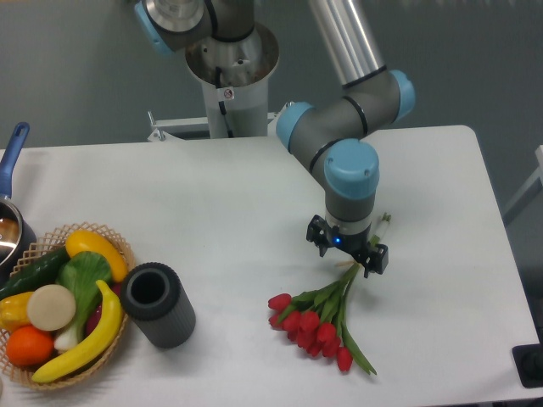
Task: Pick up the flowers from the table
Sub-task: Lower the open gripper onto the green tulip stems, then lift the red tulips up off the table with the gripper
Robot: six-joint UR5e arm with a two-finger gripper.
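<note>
The flowers (316, 326) are a small bunch of red tulips with closed buds and green stems, lying on the white table (229, 212) at the front right. The buds point toward the front left and the stem ends (383, 224) toward the back right. My gripper (348, 248) points straight down over the middle of the stems. Its two black fingers (378, 258) stand apart, one on each side of the stems, so it looks open. The wrist hides the stems beneath it, so I cannot see any contact.
A wicker basket (119, 254) of fruit and vegetables sits at the front left. A dark grey cylinder (158, 303) lies right beside it. A pot with a blue handle (12, 157) is at the left edge. The robot base (231, 72) stands behind the table.
</note>
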